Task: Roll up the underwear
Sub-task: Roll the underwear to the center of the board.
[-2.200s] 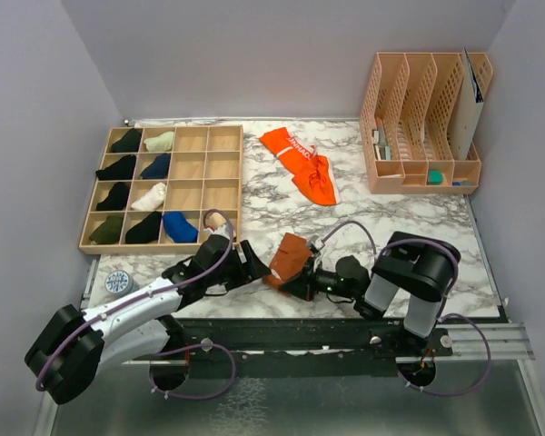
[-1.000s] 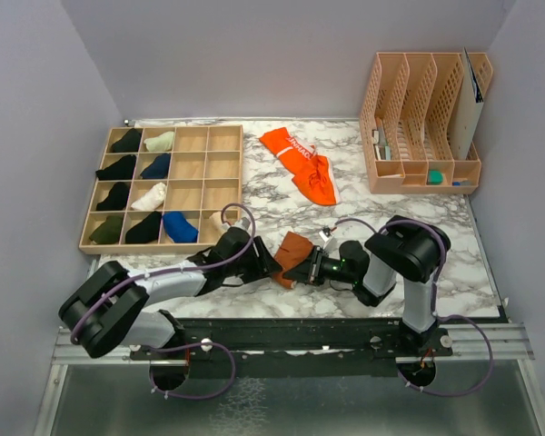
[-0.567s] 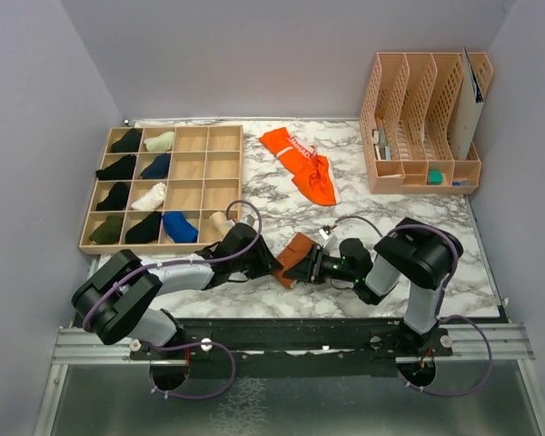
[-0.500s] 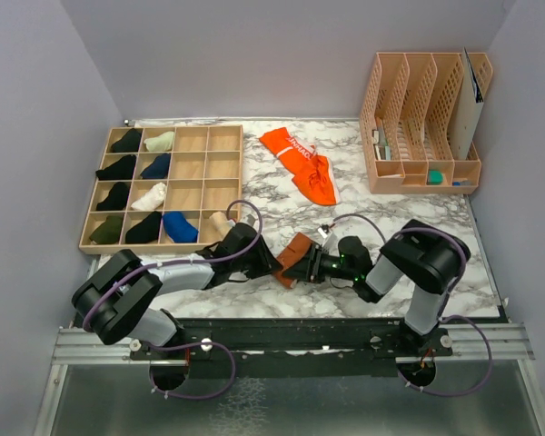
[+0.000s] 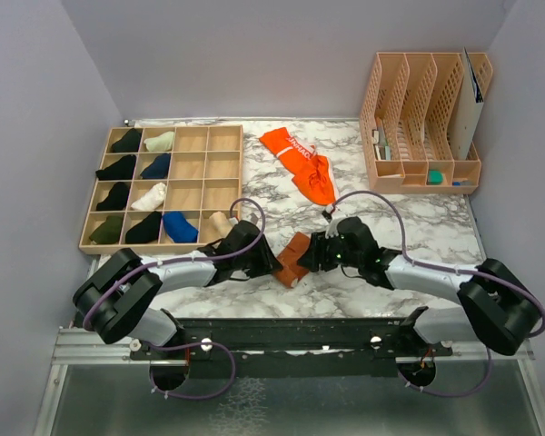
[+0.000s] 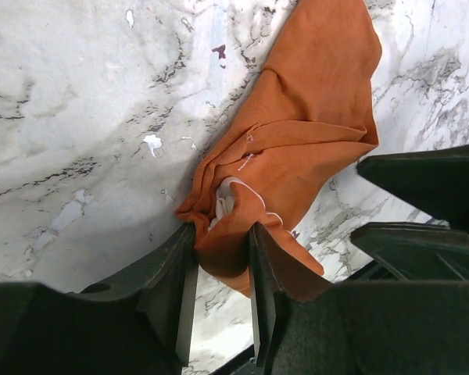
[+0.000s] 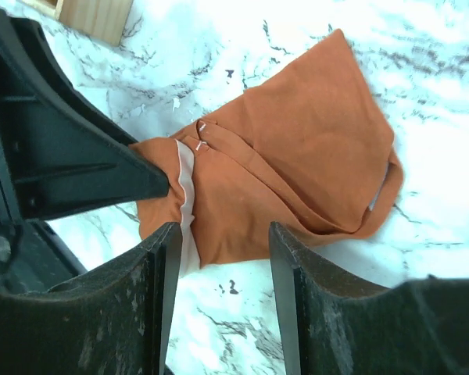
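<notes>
Your right arm is now lying stretched low along the marble table [image 5: 436, 227], your right gripper [image 7: 223, 230] part open, holding nothing, at the edge of the rust-brown briefs [image 5: 293, 257] lying front-centre; your left gripper [image 6: 221, 234] is still pinching them

rust-brown brief [image 6: 305, 141] edge hidden in left claw [image 6: 221, 234]; orange brief [image 5: 300, 165] lettering unreadable.

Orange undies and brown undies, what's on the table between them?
Nothing, just bare marble table between the orange underwear and the rust-brown underwear. The top external view shows it.
</notes>
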You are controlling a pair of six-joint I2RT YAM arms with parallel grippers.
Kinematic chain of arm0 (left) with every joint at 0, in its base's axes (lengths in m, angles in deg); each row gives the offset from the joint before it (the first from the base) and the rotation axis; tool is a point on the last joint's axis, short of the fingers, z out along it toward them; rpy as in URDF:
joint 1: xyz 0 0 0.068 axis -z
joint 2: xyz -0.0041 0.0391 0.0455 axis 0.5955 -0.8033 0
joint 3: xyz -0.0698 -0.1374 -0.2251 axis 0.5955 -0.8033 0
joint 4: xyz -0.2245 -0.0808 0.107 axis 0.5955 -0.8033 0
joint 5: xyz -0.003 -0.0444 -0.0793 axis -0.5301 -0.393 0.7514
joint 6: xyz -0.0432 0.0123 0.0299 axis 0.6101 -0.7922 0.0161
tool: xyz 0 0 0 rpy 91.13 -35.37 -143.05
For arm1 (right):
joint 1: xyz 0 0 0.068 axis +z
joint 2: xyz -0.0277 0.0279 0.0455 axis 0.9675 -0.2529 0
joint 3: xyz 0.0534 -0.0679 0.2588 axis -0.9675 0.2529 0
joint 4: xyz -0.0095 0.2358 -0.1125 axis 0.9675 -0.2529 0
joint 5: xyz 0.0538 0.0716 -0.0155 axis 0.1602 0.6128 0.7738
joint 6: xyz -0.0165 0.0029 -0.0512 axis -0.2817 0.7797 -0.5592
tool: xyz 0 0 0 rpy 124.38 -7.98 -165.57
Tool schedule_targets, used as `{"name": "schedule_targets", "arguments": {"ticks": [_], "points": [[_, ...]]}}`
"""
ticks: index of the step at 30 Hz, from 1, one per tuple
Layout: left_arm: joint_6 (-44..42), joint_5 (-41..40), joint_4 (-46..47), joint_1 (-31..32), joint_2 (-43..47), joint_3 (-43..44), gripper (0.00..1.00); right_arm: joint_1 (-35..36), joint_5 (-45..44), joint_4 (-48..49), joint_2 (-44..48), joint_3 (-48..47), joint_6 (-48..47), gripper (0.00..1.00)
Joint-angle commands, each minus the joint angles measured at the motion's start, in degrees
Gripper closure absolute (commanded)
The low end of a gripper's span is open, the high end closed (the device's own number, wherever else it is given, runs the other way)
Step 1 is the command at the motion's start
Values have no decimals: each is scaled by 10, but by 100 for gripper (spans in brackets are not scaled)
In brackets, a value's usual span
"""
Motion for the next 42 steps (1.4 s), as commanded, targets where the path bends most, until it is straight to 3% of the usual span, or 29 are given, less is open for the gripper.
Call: {"name": "schedule_targets", "arguments": {"ticks": [1, 5, 10, 24, 30, 36, 42], "points": [[-15, -19, -62, 3, -12, 1, 64, 31, -55, -121, 54, -28, -151, 48], [-4, -17, -75, 3, -13, 10, 64, 135, -130, -80, 72, -31, -248, 48], [2, -10, -91, 3, -18, 19, 64, 226, -230, -62, 3, -71, -313, 49], [18, 6, -90, 1, -16, 21, 63, 282, -304, -13, -114, -82, -341, 61], [23, 20, -86, -2, -13, 18, 59, 286, -353, 2, -144, -49, -280, 79], [40, 19, -84, -15, 20, 1, 42, 283, -275, 62, -124, -2, -228, 94], [38, -1, -94, -22, 79, -2, 27, 230, -124, 232, -91, 85, -114, 96]]}}
